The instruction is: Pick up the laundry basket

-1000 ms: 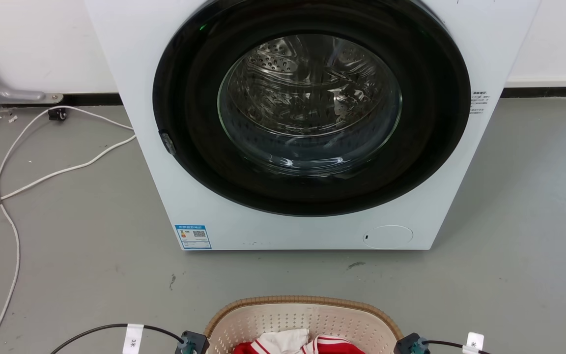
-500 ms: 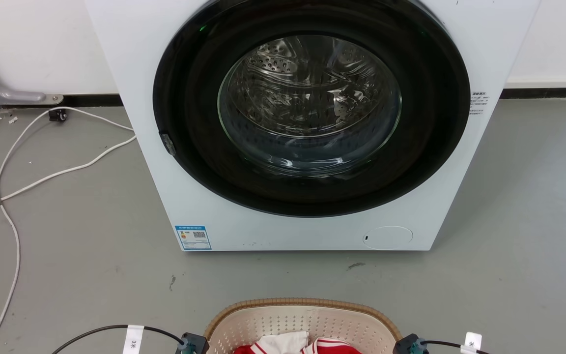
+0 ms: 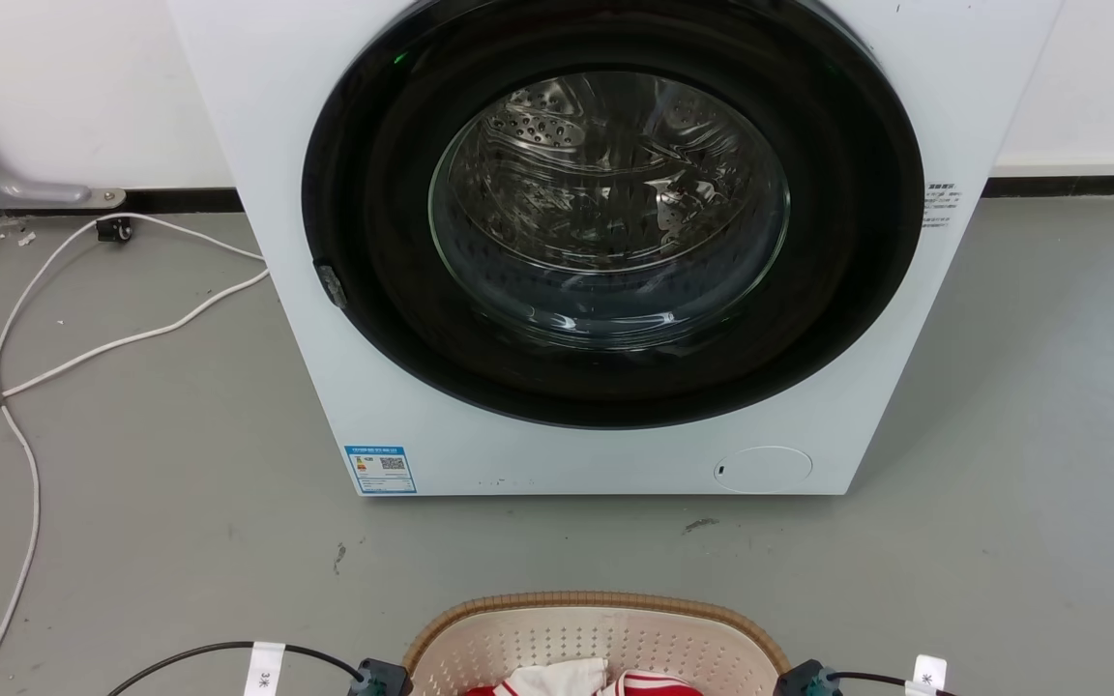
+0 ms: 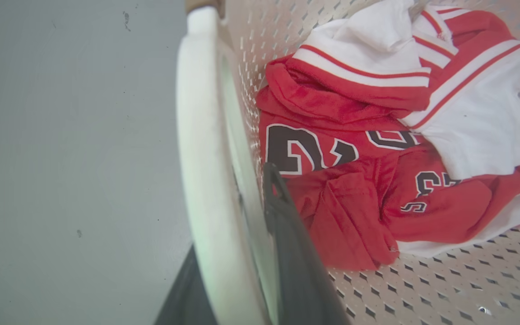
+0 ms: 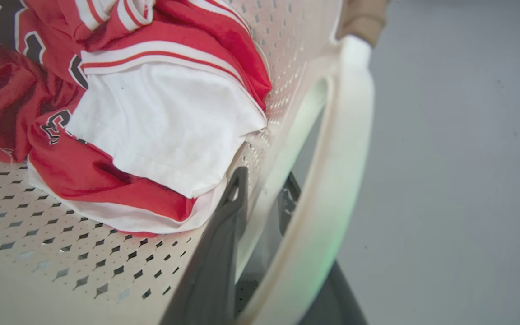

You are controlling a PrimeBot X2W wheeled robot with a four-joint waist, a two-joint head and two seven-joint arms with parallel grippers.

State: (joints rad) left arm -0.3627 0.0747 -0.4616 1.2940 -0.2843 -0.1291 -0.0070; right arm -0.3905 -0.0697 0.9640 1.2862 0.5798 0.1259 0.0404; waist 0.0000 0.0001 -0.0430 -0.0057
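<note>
Left claw [image 4: 242, 212] and right claw [image 5: 264, 180] each clamp a side handle of the laundry basket [image 4: 422, 289], fingers straddling it.

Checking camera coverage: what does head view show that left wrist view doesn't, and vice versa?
Head, not left wrist: washer, white cable. Left wrist, not head: left hand astride the white handle, jersey numbers. Both: basket, red-white clothes, grey floor.

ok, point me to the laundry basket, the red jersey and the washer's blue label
laundry basket [image 3: 596, 598]: head view, brown far rim.
red jersey [image 4: 345, 216]: left wrist view, crumpled red fabric.
blue label [image 3: 380, 469]: head view, sticker's middle.
</note>
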